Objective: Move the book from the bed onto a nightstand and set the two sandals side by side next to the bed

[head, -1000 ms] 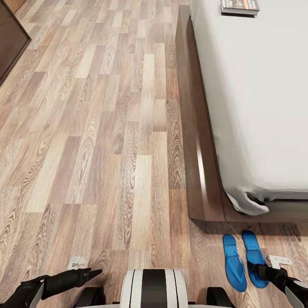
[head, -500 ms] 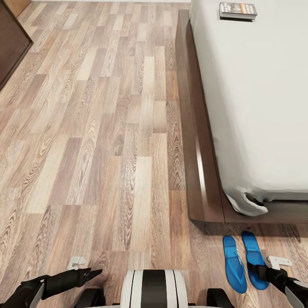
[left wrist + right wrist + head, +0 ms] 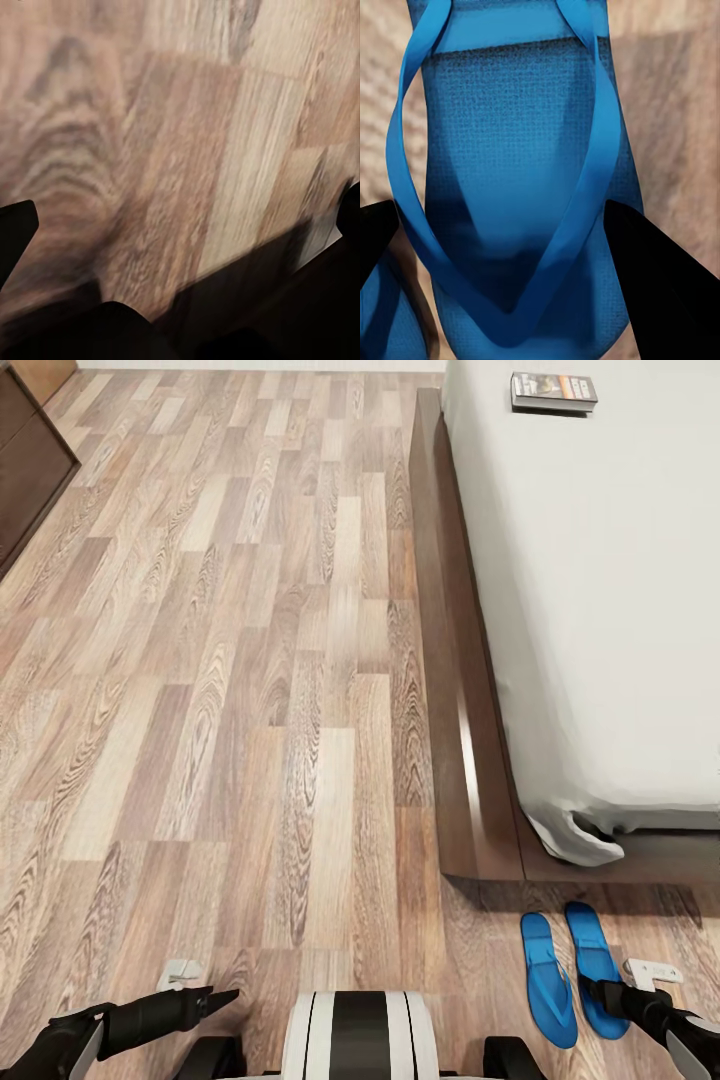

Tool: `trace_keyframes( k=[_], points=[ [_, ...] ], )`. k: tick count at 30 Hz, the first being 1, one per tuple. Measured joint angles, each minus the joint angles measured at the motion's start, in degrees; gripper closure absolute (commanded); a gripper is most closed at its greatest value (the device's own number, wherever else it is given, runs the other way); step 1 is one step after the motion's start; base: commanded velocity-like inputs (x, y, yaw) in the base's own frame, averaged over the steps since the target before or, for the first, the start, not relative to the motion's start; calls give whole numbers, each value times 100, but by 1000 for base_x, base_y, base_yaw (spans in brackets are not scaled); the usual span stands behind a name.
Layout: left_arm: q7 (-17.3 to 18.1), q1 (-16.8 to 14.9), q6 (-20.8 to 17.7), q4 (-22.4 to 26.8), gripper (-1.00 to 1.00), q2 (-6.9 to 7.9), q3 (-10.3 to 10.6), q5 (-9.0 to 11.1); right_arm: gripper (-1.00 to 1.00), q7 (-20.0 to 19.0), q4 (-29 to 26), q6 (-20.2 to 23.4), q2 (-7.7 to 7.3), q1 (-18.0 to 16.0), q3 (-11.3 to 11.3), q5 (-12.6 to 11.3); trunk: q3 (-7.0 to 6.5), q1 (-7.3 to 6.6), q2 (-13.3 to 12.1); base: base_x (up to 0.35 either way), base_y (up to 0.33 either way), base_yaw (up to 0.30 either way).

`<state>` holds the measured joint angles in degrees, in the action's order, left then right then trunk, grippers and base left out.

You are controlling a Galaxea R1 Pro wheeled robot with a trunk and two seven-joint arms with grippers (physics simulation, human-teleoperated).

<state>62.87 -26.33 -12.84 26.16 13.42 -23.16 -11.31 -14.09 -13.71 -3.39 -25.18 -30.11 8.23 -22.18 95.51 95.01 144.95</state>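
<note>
two blue sandals [image 3: 572, 972] lie side by side on the floor [image 3: 250, 710] at the near end of the bed [image 3: 600, 610], apparently placed. the book [image 3: 553, 390] waits far up the mattress. the right pincer [image 3: 605, 992] hangs low over the right sandal, open; the left pincer [image 3: 222, 996] points inward, state untellable.

bedroom: bed [image 3: 600, 610], wood-plank floor [image 3: 230, 660]

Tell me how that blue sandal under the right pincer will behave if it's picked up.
The sandal looks thin and flat, so it is probably light and may bend or droop if lifted by one end. Its thin strap likely flexes when pinched. Lying flat on the wood floor, it should slide rather than roll or tip.
</note>
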Motion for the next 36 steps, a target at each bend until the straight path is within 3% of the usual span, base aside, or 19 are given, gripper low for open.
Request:
trace_keyframes(
  k=[29,30,36],
  points=[
    [-17,2,8,-3,-100,0,7,0,100,-1,0,1,0,0,0,-1,0,0,0,-34,0,0],
    [-17,4,8,-3,-100,0,7,0,-100,-1,0,1,0,0,0,-2,0,0,0,0,0,0],
    [-17,3,8,-4,-100,0,7,0,-100,-2,0,3,0,0,0,-4,0,0,0,0,0,0]
  ],
)
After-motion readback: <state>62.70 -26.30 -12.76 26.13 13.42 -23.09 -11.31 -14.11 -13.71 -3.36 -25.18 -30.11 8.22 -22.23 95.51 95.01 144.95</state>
